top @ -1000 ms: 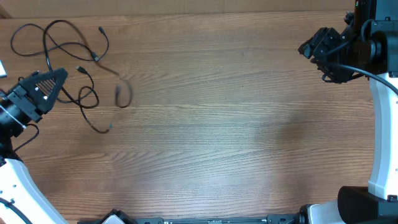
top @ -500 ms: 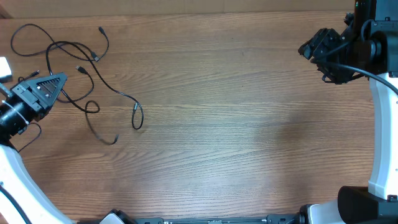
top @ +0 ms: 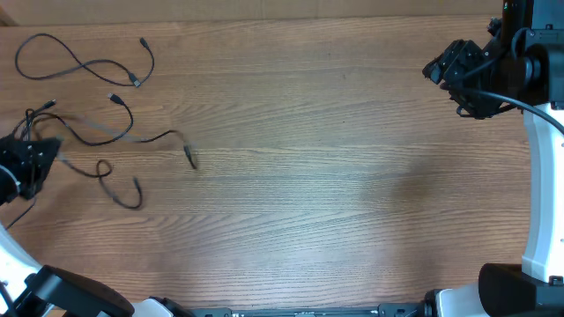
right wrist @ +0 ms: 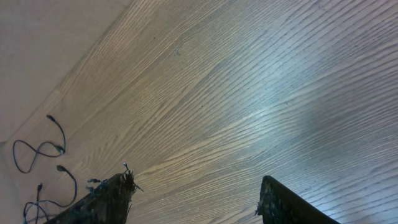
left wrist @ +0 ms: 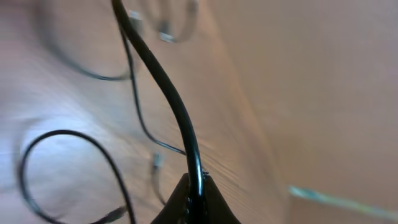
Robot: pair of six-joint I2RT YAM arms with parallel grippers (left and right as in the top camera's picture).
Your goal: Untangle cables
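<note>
Overhead, the left hand is clenched on one black cable at the desk's left edge; the right hand hangs open and empty, well apart.

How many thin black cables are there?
3. The top cable loops alone, far left; the held cable runs right from the left gripper; its other end curls below. Tangled parts may hide.

Thin black cables sprawl in loose loops far left (lower ones blurred).
</note>
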